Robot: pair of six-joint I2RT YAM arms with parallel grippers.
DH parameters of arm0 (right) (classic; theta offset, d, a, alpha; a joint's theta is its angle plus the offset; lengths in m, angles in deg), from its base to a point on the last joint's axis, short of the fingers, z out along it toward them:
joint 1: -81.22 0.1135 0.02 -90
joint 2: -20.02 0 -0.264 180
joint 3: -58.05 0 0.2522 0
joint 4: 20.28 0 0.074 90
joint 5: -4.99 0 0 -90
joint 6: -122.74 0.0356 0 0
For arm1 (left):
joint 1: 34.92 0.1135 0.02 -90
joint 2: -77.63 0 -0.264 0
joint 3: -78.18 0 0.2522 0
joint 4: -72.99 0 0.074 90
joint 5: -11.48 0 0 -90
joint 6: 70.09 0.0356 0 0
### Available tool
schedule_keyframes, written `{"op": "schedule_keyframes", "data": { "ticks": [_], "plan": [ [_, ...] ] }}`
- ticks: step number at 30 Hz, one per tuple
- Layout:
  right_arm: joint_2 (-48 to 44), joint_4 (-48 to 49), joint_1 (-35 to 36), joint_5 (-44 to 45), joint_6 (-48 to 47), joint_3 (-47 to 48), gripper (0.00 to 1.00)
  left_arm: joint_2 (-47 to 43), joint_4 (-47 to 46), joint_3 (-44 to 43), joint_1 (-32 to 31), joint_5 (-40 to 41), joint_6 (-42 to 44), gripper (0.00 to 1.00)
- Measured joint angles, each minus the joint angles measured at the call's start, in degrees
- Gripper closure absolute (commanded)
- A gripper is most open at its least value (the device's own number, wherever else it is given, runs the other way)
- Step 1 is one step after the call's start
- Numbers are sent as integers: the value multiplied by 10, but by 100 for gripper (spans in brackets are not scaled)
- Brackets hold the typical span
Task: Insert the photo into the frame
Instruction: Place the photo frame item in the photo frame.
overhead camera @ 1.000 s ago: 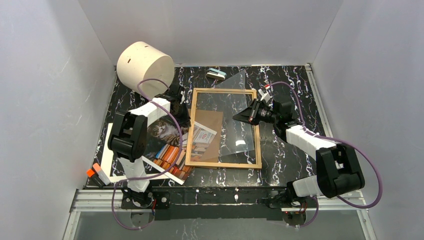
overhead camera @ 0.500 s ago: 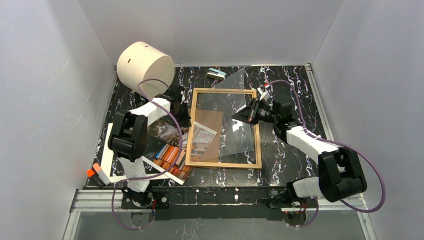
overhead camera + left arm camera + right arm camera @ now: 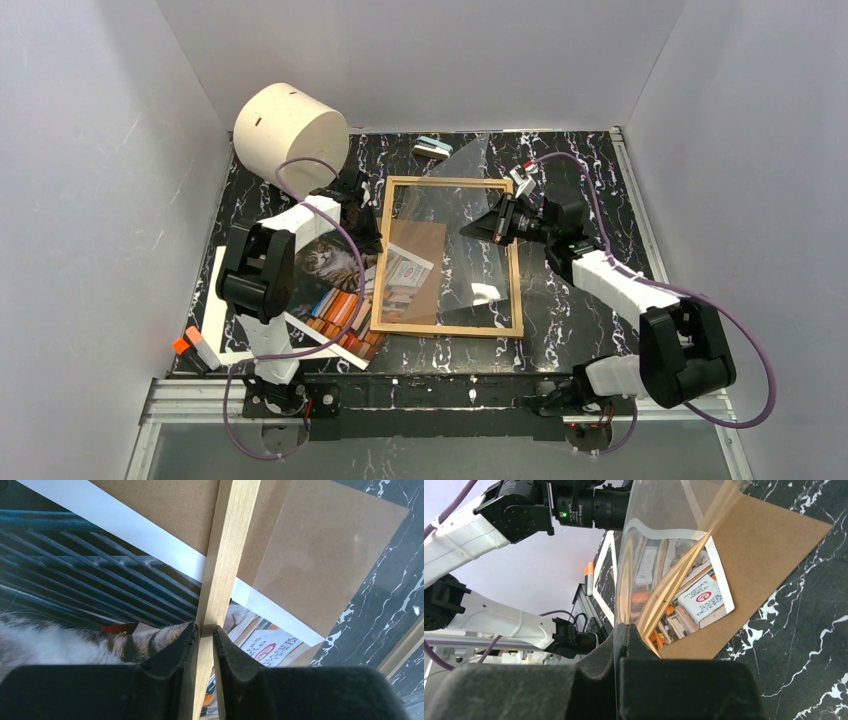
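Left wrist view alone shows left gripper (image 3: pixel 205 628) clamped on frame (image 3: pixel 231 540) edge; right gripper (image 3: pixel 626 630) pinches clear sheet (image 3: pixel 659 555).

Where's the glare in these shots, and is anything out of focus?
Top external: a white glare patch on the clear glazing sheet above the light wooden frame. Right wrist: streaky reflections across that sheet; right gripper close and blurred. Left wrist: left gripper soft, frame edge sharp.

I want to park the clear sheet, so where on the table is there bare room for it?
Bare marble lies right of the frame, out to the table's right edge, under the right arm, and in the far right corner. The strip before the frame's near rail is free. The left side is crowded: photo, white mat, left end effector.
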Motion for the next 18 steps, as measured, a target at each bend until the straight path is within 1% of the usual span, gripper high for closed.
{"op": "schedule_keyframes", "data": {
  "ticks": [11,18],
  "plan": [
    [5,-12,21,-1,-43,34,97,0,0,0,0,0,0,84],
    [19,-39,32,-3,-74,64,97,0,0,0,0,0,0,84]
  ]
}}
